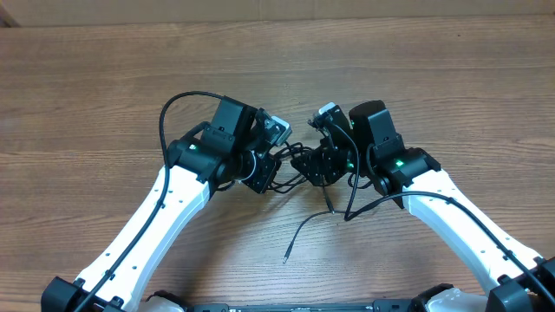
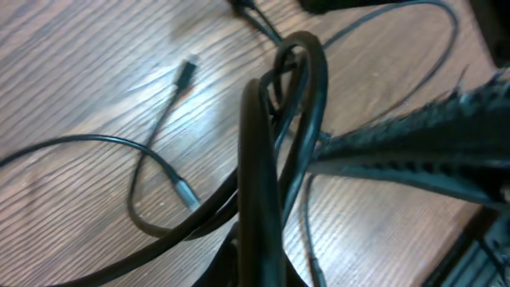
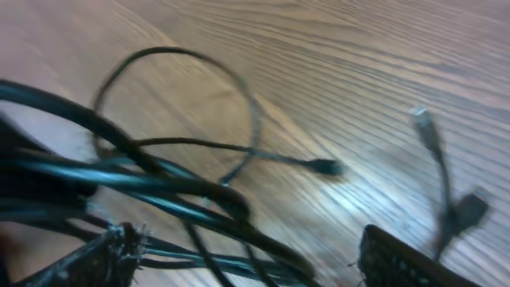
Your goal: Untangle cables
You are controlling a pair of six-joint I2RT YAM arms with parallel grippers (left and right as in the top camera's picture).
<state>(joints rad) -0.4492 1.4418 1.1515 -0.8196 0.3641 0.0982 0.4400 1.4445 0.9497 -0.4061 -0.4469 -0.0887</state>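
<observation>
Above the wooden table, tangled cables bunched between the left gripper, closed on the bundle, and the right gripper, spread wide around them.

The cables hang bunched above the middle of the counter, between the left claw on their left and the right claw on their right. From the bunch one loose end trails across the counter toward the near edge, between the two arms.
</observation>
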